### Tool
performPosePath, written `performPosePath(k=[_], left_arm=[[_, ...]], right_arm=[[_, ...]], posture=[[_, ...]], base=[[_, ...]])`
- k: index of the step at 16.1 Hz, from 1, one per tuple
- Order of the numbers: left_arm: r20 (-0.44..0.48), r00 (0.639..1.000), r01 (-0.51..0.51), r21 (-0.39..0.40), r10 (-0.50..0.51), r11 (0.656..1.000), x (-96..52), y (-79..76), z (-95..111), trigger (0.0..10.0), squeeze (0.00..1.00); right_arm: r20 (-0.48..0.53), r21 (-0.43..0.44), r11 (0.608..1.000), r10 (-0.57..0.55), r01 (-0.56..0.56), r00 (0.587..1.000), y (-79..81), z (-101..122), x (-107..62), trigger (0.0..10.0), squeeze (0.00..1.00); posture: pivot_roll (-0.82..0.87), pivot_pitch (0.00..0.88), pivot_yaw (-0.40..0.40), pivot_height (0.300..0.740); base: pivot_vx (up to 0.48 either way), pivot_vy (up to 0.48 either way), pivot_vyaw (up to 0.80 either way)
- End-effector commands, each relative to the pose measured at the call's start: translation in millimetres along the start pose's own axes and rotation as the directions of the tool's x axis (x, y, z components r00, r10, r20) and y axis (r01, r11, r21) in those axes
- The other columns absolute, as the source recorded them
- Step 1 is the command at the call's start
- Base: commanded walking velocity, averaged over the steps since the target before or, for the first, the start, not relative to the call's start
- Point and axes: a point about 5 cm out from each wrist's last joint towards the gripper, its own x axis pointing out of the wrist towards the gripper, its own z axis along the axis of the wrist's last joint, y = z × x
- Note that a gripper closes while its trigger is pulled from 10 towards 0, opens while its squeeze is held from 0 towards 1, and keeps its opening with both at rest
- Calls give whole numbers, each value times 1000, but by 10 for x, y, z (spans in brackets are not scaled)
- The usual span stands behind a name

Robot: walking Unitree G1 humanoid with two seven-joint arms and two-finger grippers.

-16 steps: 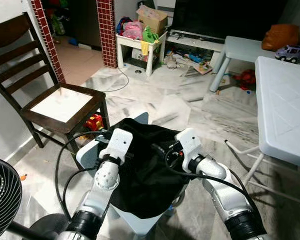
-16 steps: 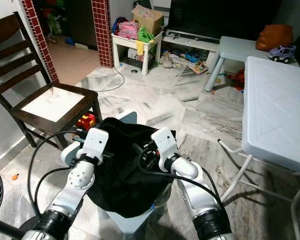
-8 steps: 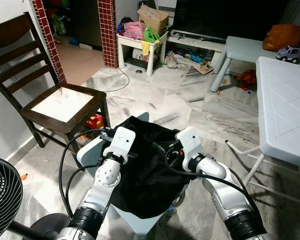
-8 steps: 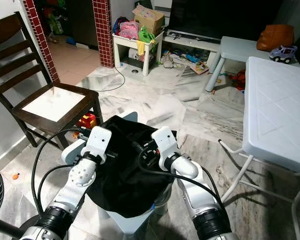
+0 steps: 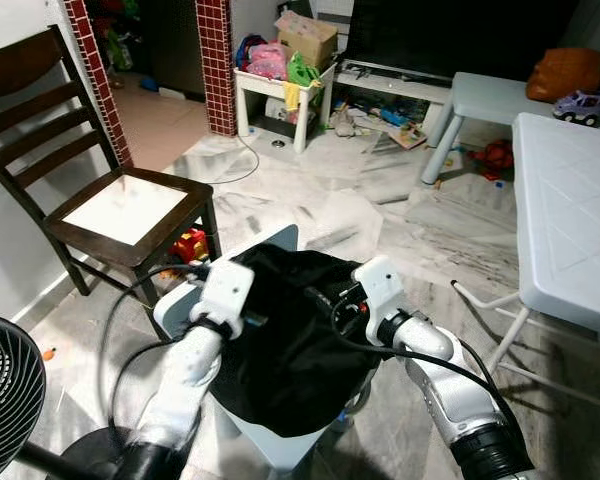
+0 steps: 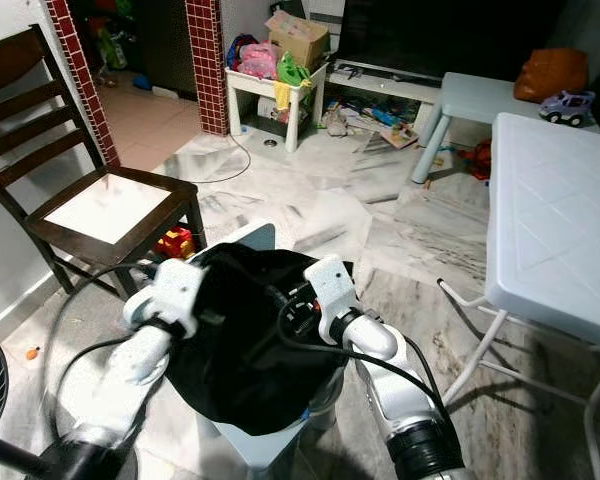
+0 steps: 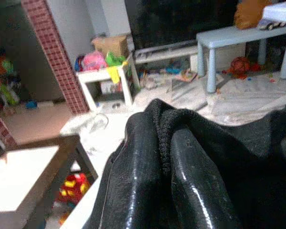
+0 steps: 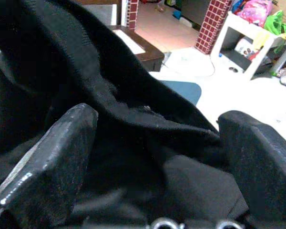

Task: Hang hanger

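Observation:
A black garment (image 5: 290, 335) lies heaped over a small light-blue chair (image 5: 278, 238) just in front of me. My left gripper (image 7: 164, 131) is shut on a raised fold at the garment's left edge; the cloth is pinched between its two fingers (image 7: 138, 157). In the left eye view that arm's wrist (image 5: 225, 288) is blurred. My right gripper (image 8: 152, 157) is open, its fingers (image 8: 52, 152) wide apart. It hovers over the garment's right part, with cloth lying between and under them. Its wrist (image 5: 380, 290) sits at the garment's right side.
A dark wooden chair (image 5: 130, 205) stands to the left with a red toy (image 5: 188, 243) under it. A white folding table (image 5: 570, 200) is close on the right, and a fan (image 5: 5, 400) at bottom left. Toys, a shelf and a light-blue bench (image 5: 490, 95) crowd the back.
My left arm has shifted slightly left and is now motion-blurred, and the garment's left edge has bunched up with it. The right arm has hardly moved.

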Motion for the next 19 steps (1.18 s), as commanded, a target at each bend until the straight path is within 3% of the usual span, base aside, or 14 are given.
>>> performPosePath(k=[1, 3, 4, 5, 6, 9, 10, 12, 16, 19], left_arm=[[79, 997, 10, 27, -12, 1000, -10, 40, 244, 0, 0], [39, 999, -22, 3, 22, 1000, -143, 87, 222, 0, 0], [-11, 995, -102, -69, 101, 992, -283, 94, 109, 2353, 0], [-37, 991, -134, -93, 131, 987, -331, 93, 63, 2353, 0], [-82, 981, -189, -157, 178, 969, -405, 71, 11, 10000, 0], [-113, 978, -196, -198, 176, 960, -443, 47, 29, 10000, 0], [-106, 981, -181, -196, 163, 964, -422, 69, 61, 10000, 0], [-91, 989, -135, -183, 120, 974, -391, 100, 92, 10000, 0], [-97, 991, -111, -223, 91, 968, -345, 86, 101, 10000, 0], [-92, 994, -85, -253, 63, 964, -336, -8, 105, 10000, 0]], right_arm=[[9, 2, 1000, -23, 23, 1000, -45, 2, -25, 10000, 0], [15, 29, 998, -48, 48, 999, -49, -17, -35, 10000, 0], [60, 108, 985, -141, 134, 988, -138, 56, -27, 10000, 0], [71, 136, 976, -181, 170, 981, -180, 79, -28, 10000, 0], [79, 199, 947, -271, 251, 959, -298, 113, -40, 10000, 0], [63, 238, 910, -362, 338, 930, -429, 98, -61, 10000, 0], [43, 286, 879, -410, 382, 911, -466, 52, -71, 10000, 0], [23, 312, 856, -440, 412, 898, -453, -10, -86, 10000, 0], [9, 322, 848, -448, 421, 894, -445, -48, -82, 10000, 0], [11, 308, 854, -443, 419, 896, -492, -24, -66, 10000, 0]], posture=[[27, 0, -30, 740], [41, 0, -25, 740], [48, 0, -23, 740], [49, 0, -22, 740], [54, 0, -16, 740], [60, 0, -5, 740], [69, 0, 18, 740], [74, 0, 37, 740], [67, 0, 43, 740], [66, 0, 30, 740]], base=[[0, 0, 0], [0, 0, 0], [0, 0, 0], [0, 0, 0], [0, 0, 0], [0, 0, 0], [0, 0, 0], [0, 0, 0], [0, 0, 0], [0, 0, 0]])
